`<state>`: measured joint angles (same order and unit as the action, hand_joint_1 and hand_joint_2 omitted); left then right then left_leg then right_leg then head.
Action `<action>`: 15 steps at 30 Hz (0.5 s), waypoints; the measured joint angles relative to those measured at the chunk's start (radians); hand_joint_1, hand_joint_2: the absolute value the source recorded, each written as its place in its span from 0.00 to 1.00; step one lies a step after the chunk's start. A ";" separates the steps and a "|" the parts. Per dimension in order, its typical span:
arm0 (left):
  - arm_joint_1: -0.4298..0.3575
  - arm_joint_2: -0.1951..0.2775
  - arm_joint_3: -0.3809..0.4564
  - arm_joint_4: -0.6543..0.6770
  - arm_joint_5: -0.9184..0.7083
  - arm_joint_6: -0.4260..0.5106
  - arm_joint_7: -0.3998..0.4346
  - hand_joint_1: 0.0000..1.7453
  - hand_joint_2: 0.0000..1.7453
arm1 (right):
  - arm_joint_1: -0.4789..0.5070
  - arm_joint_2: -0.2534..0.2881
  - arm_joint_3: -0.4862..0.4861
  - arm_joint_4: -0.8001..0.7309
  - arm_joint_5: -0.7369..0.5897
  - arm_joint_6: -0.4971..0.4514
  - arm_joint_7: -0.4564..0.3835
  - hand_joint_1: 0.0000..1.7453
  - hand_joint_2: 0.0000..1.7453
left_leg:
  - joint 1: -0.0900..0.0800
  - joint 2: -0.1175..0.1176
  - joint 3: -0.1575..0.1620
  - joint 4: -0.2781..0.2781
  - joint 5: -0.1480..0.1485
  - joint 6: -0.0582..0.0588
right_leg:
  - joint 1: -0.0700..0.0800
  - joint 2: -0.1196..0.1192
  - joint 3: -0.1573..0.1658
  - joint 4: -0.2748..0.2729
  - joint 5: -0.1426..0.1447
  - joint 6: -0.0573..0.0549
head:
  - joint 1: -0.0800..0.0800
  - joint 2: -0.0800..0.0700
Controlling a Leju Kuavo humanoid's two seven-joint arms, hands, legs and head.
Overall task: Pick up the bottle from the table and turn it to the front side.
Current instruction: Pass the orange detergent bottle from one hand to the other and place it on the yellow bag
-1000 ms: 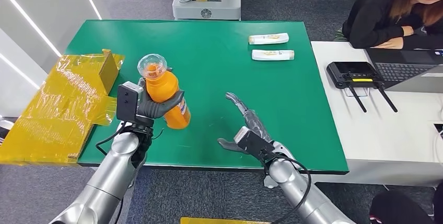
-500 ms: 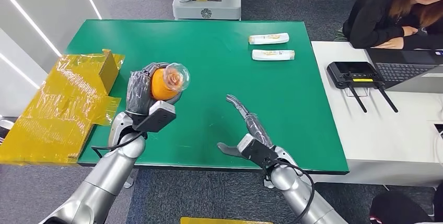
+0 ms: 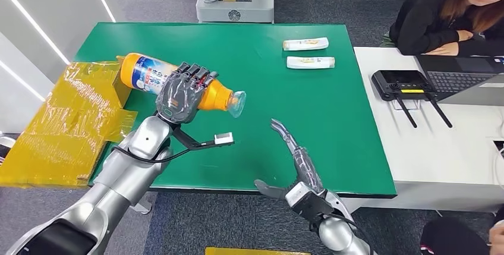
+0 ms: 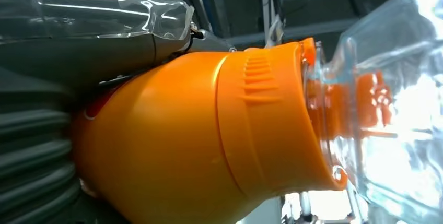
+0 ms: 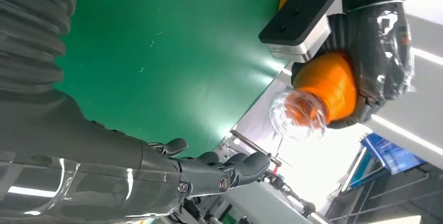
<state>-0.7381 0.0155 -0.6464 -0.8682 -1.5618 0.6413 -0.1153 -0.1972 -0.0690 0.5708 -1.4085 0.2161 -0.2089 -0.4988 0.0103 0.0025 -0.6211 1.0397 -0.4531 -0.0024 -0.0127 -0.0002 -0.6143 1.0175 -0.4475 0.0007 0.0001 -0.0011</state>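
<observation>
left hand (image 3: pixel 183 93): fingers (image 3: pixel 196 74) wrapped around orange bottle (image 3: pixel 215 95), held sideways above green bench (image 3: pixel 333 112), clear cap (image 3: pixel 236 103) toward robot's right, label end over yellow-wrapped box (image 3: pixel 77 112) | right hand (image 3: pixel 297 169): fingers spread, holding nothing, at bench front edge | bottle mid-body hidden behind left hand; label text unreadable

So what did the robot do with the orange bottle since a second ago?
The left robot hand kept hold of the orange bottle and turned it over. It stood upright with its clear cap on top; now it lies sideways above the green table, cap pointing toward the right robot hand. That hand stayed open and drew back a little. The two white tubes did not move.
</observation>
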 joint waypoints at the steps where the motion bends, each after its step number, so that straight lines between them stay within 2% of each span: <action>1: -0.013 0.001 -0.018 0.025 -0.002 0.000 0.021 1.00 1.00 | 0.008 -0.003 -0.002 -0.009 0.000 -0.002 -0.001 0.00 1.00 | 0.000 0.000 0.000 0.000 0.000 0.000 | 0.000 0.000 0.000 0.000 0.000 0.000 | 0.000 0.000; 4: -0.049 0.006 -0.075 0.101 -0.004 -0.004 0.065 1.00 1.00 | 0.029 -0.008 -0.006 -0.028 0.002 -0.006 -0.004 0.00 1.00 | 0.000 0.000 0.000 0.000 0.000 0.000 | 0.000 0.000 0.000 0.000 0.000 0.000 | 0.000 0.000; 7: -0.068 0.011 -0.098 0.179 0.017 -0.012 0.054 1.00 1.00 | 0.044 -0.011 -0.010 -0.040 0.003 -0.011 -0.004 0.00 1.00 | 0.000 0.001 0.000 0.000 0.000 0.000 | 0.000 0.001 0.000 0.001 0.000 0.000 | 0.000 0.000; 11: -0.068 0.027 -0.090 0.278 0.104 -0.025 -0.007 1.00 1.00 | 0.058 -0.013 -0.020 -0.046 0.005 -0.015 -0.004 0.00 1.00 | 0.000 0.001 0.000 -0.001 0.000 0.000 | 0.000 0.001 0.000 0.001 0.000 0.000 | 0.000 0.000; 15: -0.053 0.058 -0.036 0.366 0.255 -0.039 -0.061 1.00 1.00 | 0.064 -0.013 -0.026 -0.047 0.004 -0.014 -0.004 0.00 1.00 | 0.000 0.002 0.000 -0.001 0.000 0.000 | 0.000 0.002 0.000 0.001 0.000 -0.001 | 0.000 0.000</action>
<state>-0.7911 0.0731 -0.6820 -0.5026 -1.3070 0.6022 -0.1764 -0.1335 -0.0824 0.5446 -1.4553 0.2200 -0.2224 -0.5024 0.0107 0.0041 -0.6211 1.0382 -0.4532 -0.0026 -0.0124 0.0016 -0.6147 1.0187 -0.4479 0.0002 0.0001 -0.0011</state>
